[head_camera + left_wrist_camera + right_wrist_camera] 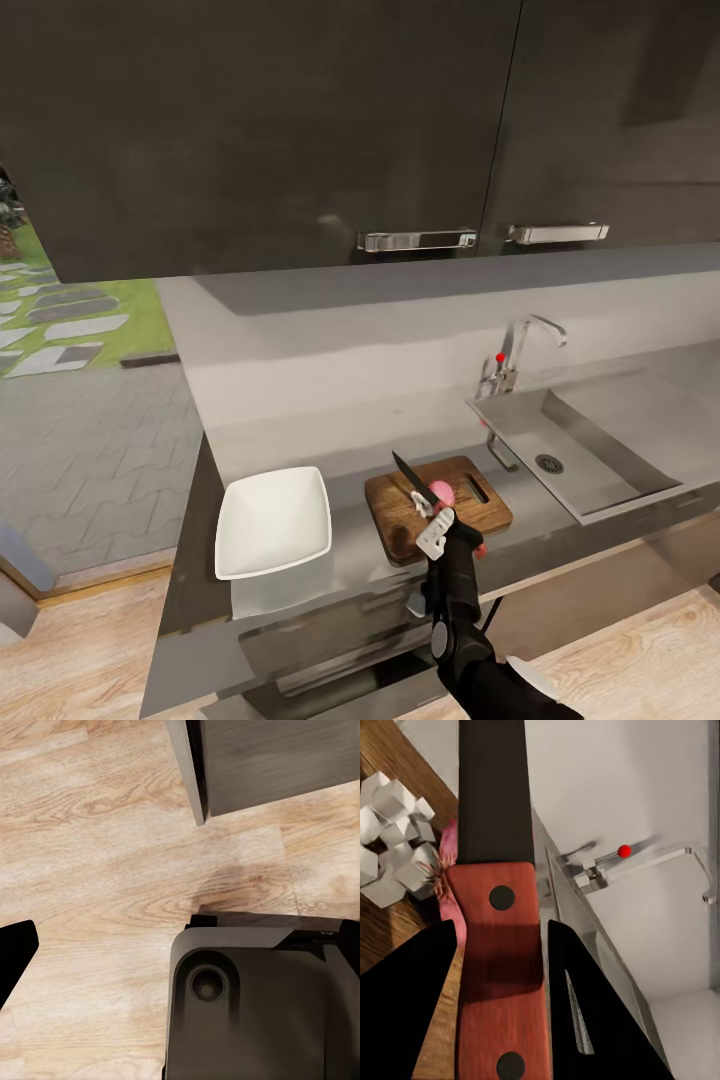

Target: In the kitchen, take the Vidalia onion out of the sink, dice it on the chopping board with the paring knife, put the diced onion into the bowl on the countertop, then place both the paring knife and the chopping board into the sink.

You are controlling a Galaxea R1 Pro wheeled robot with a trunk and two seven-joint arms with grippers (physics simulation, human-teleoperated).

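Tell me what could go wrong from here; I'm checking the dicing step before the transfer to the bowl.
1. White dice sit near the board's edge; sweeping them toward the bowl could spill some onto the countertop.
2. Pink onion remains beside the blade, so the onion may be only partly diced.
3. The right tool holds the knife by its handle alone; sideways pressure might twist it.

Chopping board (440,505): brown wood, visible grain. Sink (580,450): brushed grey steel. Tap (520,350): polished chrome. Bowl (272,520): smooth white. Countertop (350,560): glossy dark grey. Knife (499,907): matt dark blade, smooth red handle.
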